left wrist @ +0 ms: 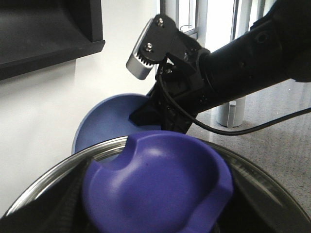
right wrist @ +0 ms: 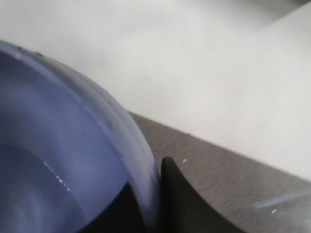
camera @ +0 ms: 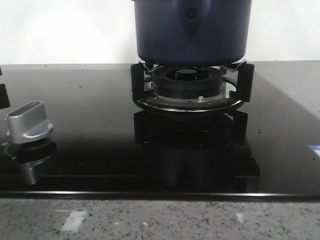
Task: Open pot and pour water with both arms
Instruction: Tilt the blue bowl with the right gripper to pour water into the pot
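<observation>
The pot [camera: 192, 30] is seated on the burner [camera: 187, 82] at 12 o'clock. The lid [left wrist: 155, 189] is kept level and well apart from the rim [right wrist: 141, 160]. The 2 grippers are closed.

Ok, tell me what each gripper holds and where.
Left gripper: the metal-rimmed lid, apparently by its blue knob. Right gripper: the dark blue round pot, pinched at its rim.

No readable text, brand, number or sign anywhere in the three views.
</observation>
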Tool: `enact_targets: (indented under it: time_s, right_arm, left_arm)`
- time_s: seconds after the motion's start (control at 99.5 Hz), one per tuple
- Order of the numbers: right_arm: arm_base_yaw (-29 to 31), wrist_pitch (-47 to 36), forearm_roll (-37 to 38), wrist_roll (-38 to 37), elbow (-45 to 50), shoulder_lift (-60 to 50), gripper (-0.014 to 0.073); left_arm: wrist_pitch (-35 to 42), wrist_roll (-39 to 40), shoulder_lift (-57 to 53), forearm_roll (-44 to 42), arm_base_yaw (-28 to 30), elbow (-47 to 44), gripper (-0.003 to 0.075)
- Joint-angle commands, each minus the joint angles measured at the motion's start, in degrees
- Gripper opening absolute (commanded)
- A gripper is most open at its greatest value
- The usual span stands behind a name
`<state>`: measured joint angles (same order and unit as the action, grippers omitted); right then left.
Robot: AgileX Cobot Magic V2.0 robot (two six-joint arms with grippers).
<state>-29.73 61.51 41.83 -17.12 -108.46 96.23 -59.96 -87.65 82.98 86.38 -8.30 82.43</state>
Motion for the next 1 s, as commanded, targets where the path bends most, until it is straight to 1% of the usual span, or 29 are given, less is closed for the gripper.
enact_targets:
  time_s: [0.0, 0.07, 0.261, 0.472, 0.653, 0.995]
  right_arm:
    - [-1.1, -3.9, 8.6, -0.8, -2.0, -2.7, -0.0046]
    - [-2.1, -3.6, 11.7, -0.8, -2.0, -2.7, -0.0046]
    - [-3.2, -3.7, 17.4, -1.5, -2.0, -2.7, -0.0046]
    - [-3.2, -3.7, 20.1, -2.7, -2.0, -2.7, -0.0046]
    - [-3.2, -4.9, 23.9, -3.6, -2.0, -2.7, -0.0046]
    - [-3.2, -7.7, 27.0, -3.7, -2.0, -2.7, -0.0046]
  left_arm:
    - [0.0, 0.8, -2.5, 5.7, 0.2, 2.1, 0.0333]
    - [1.0, 0.8, -2.5, 5.7, 0.2, 2.1, 0.0333]
    - [1.4, 0.8, -2.5, 5.7, 0.2, 2.1, 0.0333]
    - [1.4, 0.8, -2.5, 5.7, 0.2, 2.1, 0.0333]
    - [1.4, 0.8, -2.5, 5.7, 0.2, 2.1, 0.0333]
    - [1.4, 0.8, -2.5, 5.7, 0.2, 2.1, 0.0333]
